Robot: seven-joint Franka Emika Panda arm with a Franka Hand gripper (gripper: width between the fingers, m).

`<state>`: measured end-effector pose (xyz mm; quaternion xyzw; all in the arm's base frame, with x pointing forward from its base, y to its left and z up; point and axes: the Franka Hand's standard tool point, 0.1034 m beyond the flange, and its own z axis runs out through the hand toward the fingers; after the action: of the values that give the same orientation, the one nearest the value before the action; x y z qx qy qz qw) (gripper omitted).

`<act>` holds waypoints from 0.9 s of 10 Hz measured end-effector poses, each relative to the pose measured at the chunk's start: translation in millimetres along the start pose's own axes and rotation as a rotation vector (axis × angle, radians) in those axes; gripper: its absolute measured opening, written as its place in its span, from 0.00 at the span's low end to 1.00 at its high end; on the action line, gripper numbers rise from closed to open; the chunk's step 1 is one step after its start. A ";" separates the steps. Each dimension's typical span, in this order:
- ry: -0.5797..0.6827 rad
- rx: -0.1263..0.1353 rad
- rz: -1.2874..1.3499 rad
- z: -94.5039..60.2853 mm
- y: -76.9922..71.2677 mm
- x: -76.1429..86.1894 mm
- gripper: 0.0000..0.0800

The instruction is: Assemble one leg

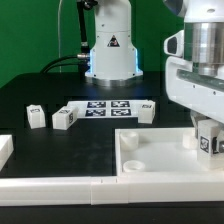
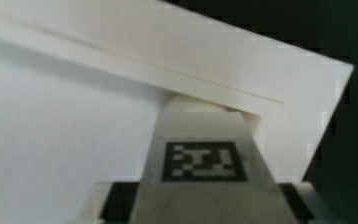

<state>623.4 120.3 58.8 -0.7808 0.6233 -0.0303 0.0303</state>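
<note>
Holding one leg between its fingers, the gripper stood over the near right corner of the square panel on the exterior view's right when I took this reading. In the wrist view the leg filled the middle of the frame, tag toward the camera, pinched from both sides by the dark fingers, with its far end at the panel's raised rim. I judged the pick-up to be finished and the carry nearly so; whether the leg's end had met the corner recess I could not tell, since the block itself hid the contact. What remained, as I read it, was seating the leg, fixing it there and letting go. Three other legs lay untouched on the black table near the marker board, one of them just beside its end at the exterior view's right.
</note>
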 end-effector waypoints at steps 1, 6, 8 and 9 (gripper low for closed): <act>-0.005 0.000 0.096 0.0 0.0 -2.5 0.36; -0.036 0.003 0.362 0.4 -0.5 -6.0 0.46; -0.036 0.005 0.279 0.3 -0.6 -6.1 0.68; -0.036 0.008 0.117 0.3 -0.6 -5.3 0.79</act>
<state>622.9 125.6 58.6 -0.7431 0.6673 -0.0170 0.0462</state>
